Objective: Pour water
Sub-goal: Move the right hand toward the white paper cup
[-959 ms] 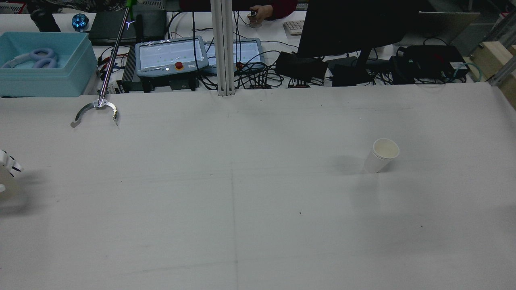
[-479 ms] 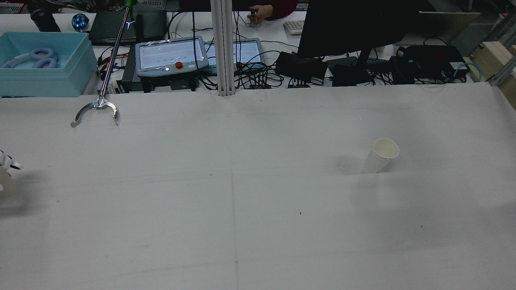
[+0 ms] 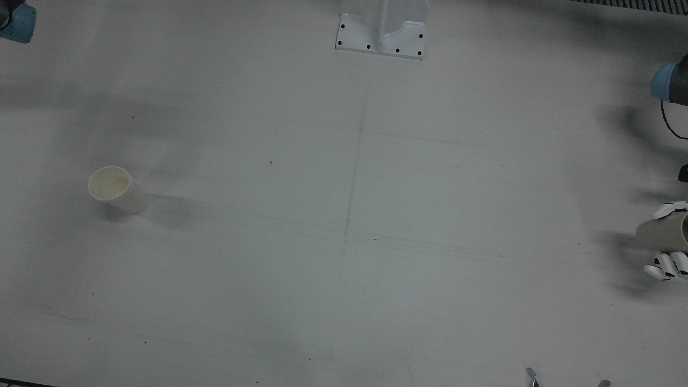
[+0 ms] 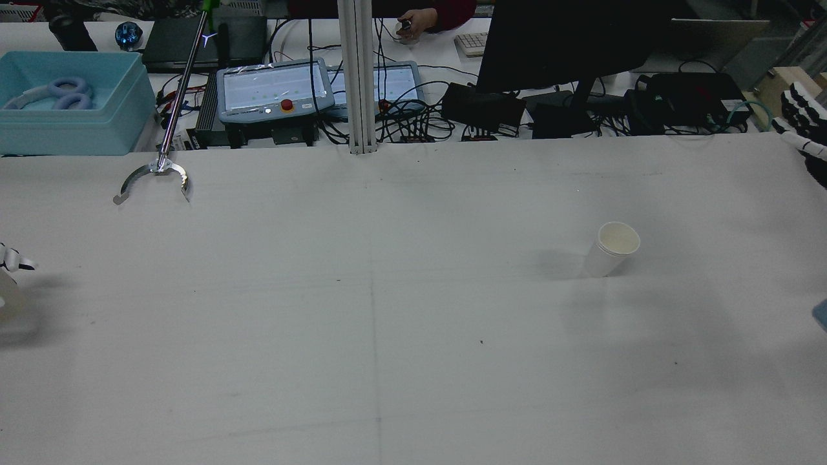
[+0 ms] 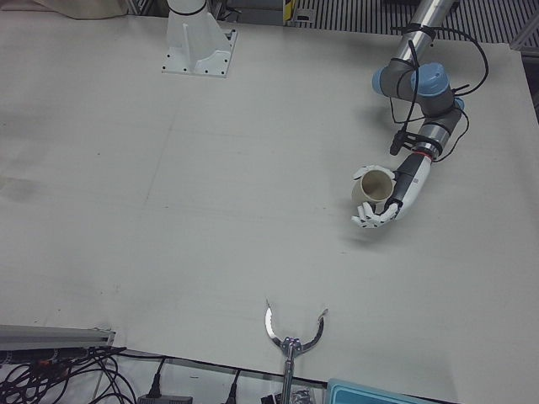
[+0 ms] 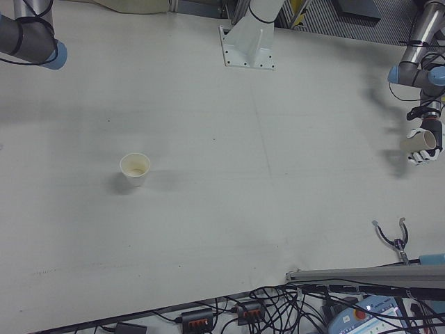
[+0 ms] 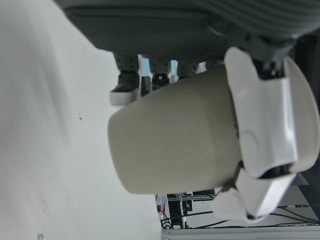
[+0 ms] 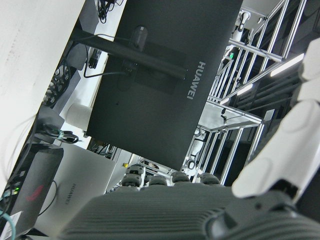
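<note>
- A tan paper cup (image 5: 375, 187) is gripped in the left robot hand (image 5: 386, 204), held above the bench (image 5: 210, 210) near its left edge; white fingers (image 7: 262, 125) wrap round the cup's wall close to its rim.
- In the left hand view the held cup is turned well off upright, its closed base towards the bench side of the picture.
- A second, white paper cup (image 4: 611, 248) stands upright and alone on the right half of the bench, its mouth open upward. It is well apart from both hands.
- Whether either cup holds water cannot be told.
- The right robot hand (image 4: 800, 119) shows only at the far right edge of the rear view, above the bench's far corner. Its fingers are spread and it holds nothing.
- A metal grabber tool (image 4: 155, 177) with two curved prongs lies on the far left part of the bench.
- Beyond the bench edge sit a light blue bin (image 4: 71, 103), two teach pendants (image 4: 274, 90), a dark monitor (image 4: 562, 45) and tangled cables.
- A person's hand (image 4: 413, 22) rests at the desk behind.
</note>
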`<state>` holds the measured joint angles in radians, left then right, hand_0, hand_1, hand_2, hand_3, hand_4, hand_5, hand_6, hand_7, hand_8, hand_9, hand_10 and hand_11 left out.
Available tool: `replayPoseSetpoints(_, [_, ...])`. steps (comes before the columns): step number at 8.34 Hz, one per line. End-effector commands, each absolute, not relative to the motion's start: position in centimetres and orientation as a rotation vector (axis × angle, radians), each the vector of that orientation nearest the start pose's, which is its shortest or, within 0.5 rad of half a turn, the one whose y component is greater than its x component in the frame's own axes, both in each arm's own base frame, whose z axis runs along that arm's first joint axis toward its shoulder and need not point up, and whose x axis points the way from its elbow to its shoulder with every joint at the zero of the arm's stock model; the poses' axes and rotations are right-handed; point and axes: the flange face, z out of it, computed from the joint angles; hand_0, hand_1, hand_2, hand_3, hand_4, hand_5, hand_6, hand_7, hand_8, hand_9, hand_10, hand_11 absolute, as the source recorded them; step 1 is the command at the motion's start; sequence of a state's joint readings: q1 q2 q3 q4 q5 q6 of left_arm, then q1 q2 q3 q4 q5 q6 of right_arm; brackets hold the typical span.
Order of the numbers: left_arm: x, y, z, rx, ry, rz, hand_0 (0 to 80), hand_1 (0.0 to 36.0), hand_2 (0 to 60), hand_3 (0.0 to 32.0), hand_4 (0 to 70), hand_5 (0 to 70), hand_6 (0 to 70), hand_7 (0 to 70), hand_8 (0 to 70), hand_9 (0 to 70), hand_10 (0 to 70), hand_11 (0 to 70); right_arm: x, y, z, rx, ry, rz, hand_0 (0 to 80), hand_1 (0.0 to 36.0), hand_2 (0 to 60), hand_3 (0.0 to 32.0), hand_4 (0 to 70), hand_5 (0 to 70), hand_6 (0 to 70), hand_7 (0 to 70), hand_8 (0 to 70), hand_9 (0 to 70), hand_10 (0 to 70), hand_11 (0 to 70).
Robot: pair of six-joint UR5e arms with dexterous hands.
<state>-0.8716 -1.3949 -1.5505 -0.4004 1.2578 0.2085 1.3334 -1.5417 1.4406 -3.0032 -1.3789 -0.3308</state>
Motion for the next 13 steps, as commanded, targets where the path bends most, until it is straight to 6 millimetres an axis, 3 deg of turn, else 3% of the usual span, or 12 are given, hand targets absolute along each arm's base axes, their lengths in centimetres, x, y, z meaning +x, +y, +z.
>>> replayPoseSetpoints(1, [14.6,-42.8,73.8,-0.256,2.17,-1.758,58.3,36.0,60.0,0.0,32.2,70.0,30.1,55.4,27.4,37.1,28.7,44.1,1.0,-51.1,70.9,-0.652,2.595,-2.367,37.9,10.6,17.8,0.0,0.0,0.0,0.7,0.0,0.0,0.0,4.3,7.4])
replayPoseSetpoints(2, [14.6,-42.8,73.8,-0.255,2.168,-1.759,58.2,36.0,60.0,0.0,32.3,70.0,30.3,55.4,27.3,36.8,28.6,44.0,0.3,-51.7,72.4,-0.802,2.623,-2.415,37.1,10.6,18.4,0.0,0.0,0.0,0.0,0.0,0.0,0.0,3.0,5.5])
replayPoseSetpoints(3, [14.6,-42.8,73.7,-0.255,2.168,-1.759,58.2,36.0,60.0,0.0,32.5,70.0,30.6,55.5,27.3,36.6,28.9,44.2,-3.1,-52.8,74.3,-0.798,2.708,-2.404,40.6,12.7,17.8,0.0,0.0,0.0,0.0,0.0,0.0,0.0,0.5,1.9])
replayPoseSetpoints(4, [14.7,-42.9,73.6,-0.257,2.17,-1.758,58.2,36.0,60.0,0.0,32.6,70.0,30.9,55.6,27.4,36.6,28.7,44.0,-3.1,-52.2,78.5,-0.814,2.658,-2.431,40.5,13.3,18.1,0.0,0.0,0.0,0.0,0.0,0.0,0.0,0.0,0.0])
replayPoseSetpoints(5, [15.0,-43.1,73.4,-0.26,2.171,-1.756,58.2,36.0,60.0,0.0,32.9,70.0,31.2,55.8,27.6,36.7,28.6,43.9,-2.8,-52.0,80.3,-0.819,2.639,-2.381,41.4,13.5,18.2,0.0,0.0,0.0,0.0,0.0,0.0,0.0,0.0,0.0])
replayPoseSetpoints(6, [15.1,-43.3,73.2,-0.26,2.171,-1.756,58.2,36.0,60.0,0.0,32.9,70.0,31.2,55.7,27.5,36.6,28.7,44.0,-4.1,-52.8,79.4,-0.672,2.648,-2.335,41.1,13.1,19.0,0.0,0.0,0.0,0.0,0.0,0.0,0.0,0.0,0.0])
replayPoseSetpoints(8, [15.0,-43.3,73.3,-0.266,2.165,-1.769,58.2,36.0,60.0,0.0,32.7,70.0,31.2,55.5,27.3,36.2,28.7,44.0,-7.2,-52.6,79.2,-0.157,2.55,-2.283,41.4,12.8,19.6,0.0,3.8,0.0,1.5,0.0,0.0,0.0,0.1,1.3])
replayPoseSetpoints(9, [15.1,-43.2,73.4,-0.268,2.161,-1.772,58.0,36.0,60.0,0.0,32.5,70.0,31.3,55.3,27.3,36.1,28.9,44.3,-8.1,-52.4,78.9,-0.032,2.531,-2.263,42.3,13.4,20.0,0.0,4.4,0.0,2.2,0.8,0.0,0.0,0.2,1.6])
replayPoseSetpoints(11, [15.1,-43.3,73.3,-0.268,2.159,-1.773,57.6,36.0,60.0,0.0,32.5,70.0,31.3,55.1,27.3,36.2,29.0,44.4,-12.1,-50.9,79.5,0.012,2.596,-2.319,41.4,13.1,20.3,0.0,3.6,0.0,1.4,0.3,0.0,0.0,0.0,0.5])
replayPoseSetpoints(12, [15.0,-43.2,73.4,-0.265,2.157,-1.776,57.6,36.0,60.0,0.0,32.7,70.0,31.3,54.9,27.2,35.9,28.8,44.1,-11.9,-50.2,78.0,-0.088,2.667,-2.312,44.7,15.1,19.7,0.0,2.1,0.0,0.5,0.0,0.0,0.0,0.0,0.0])
replayPoseSetpoints(13, [15.0,-43.2,73.4,-0.265,2.157,-1.776,57.2,36.0,60.0,0.0,32.4,70.0,31.1,54.5,27.0,35.7,28.8,44.1,-11.5,-49.3,77.8,-0.152,2.684,-2.352,45.3,15.5,19.8,0.0,2.1,0.0,0.1,0.0,0.0,0.0,0.0,0.0])
